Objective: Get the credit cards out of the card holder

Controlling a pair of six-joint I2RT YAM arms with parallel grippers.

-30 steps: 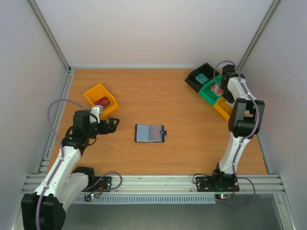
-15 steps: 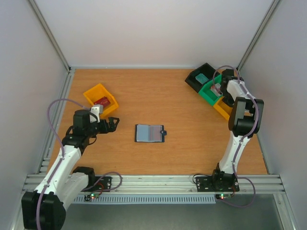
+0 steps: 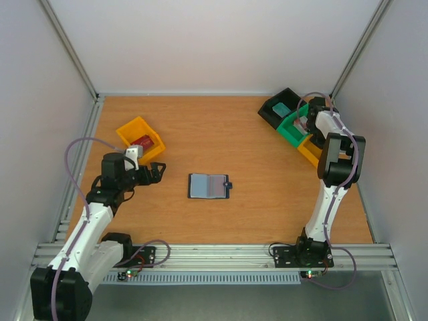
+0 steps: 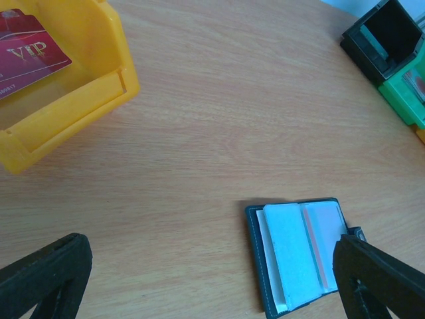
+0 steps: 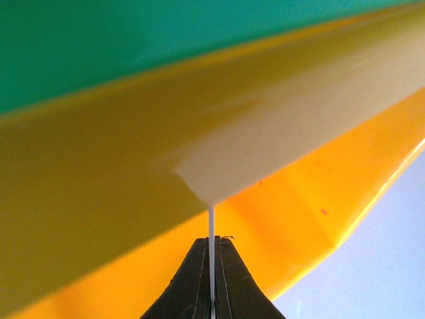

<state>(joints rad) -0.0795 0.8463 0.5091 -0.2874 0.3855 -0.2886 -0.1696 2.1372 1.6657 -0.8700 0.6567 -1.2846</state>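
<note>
At the left, the left gripper (image 3: 155, 172) hovers well above the wooden table (image 3: 200, 134), its jaws spread wide and holding nothing. Just beyond it stands an open-fronted yellow plastic bin (image 3: 131, 130), with a red plastic credit card (image 4: 30, 46) lettered "VIP" in gold lying flat inside.

Near the middle of the table, well apart from both arms, the small navy-blue folding card holder (image 3: 208, 186) lies opened flat. Its pale blue inner pockets face up and its little closing tab (image 4: 358, 232) sticks out on the right.

At the far right corner sit a black bin (image 3: 279, 107), a green bin (image 3: 292, 130) and a second yellow bin (image 3: 309, 152) in a row. The right gripper (image 5: 211, 242) hangs over them, jaws clenched on a thin pale card (image 5: 211, 229) seen edge-on; its face colour cannot be told.
</note>
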